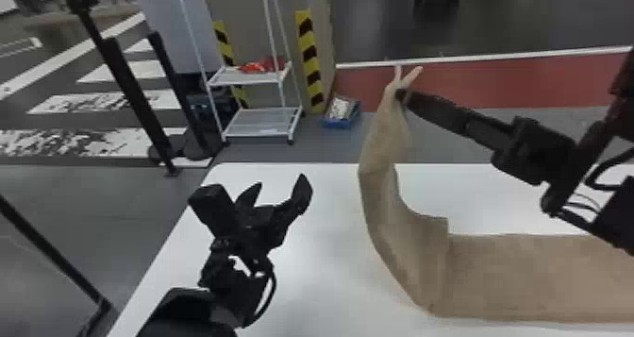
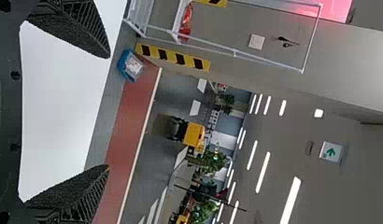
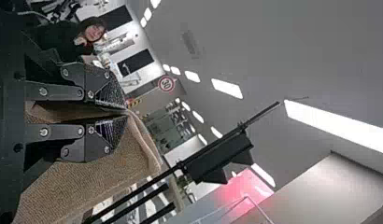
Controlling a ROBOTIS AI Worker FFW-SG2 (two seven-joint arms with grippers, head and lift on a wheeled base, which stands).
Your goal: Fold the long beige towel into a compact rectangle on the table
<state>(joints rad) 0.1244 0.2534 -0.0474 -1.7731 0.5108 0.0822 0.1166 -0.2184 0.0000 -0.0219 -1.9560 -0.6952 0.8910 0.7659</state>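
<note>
In the head view the beige towel (image 1: 514,274) lies flat along the right part of the white table, and its left end rises well above the surface. My right gripper (image 1: 402,95) is shut on the towel just below its raised tip. The right wrist view shows that gripper (image 3: 126,112) pinching the towel (image 3: 105,177), with cloth hanging beside the fingers. Over the table's left part, my left gripper (image 1: 282,186) stands open, apart from the cloth. In the left wrist view the same gripper (image 2: 108,112) has nothing between its widely spread fingers.
The white table (image 1: 311,274) has its left edge beneath my left arm. Beyond its far edge stand a white wire shelf (image 1: 257,76) and a blue bin (image 1: 342,113) on the floor, with a striped pillar (image 1: 309,62) near them.
</note>
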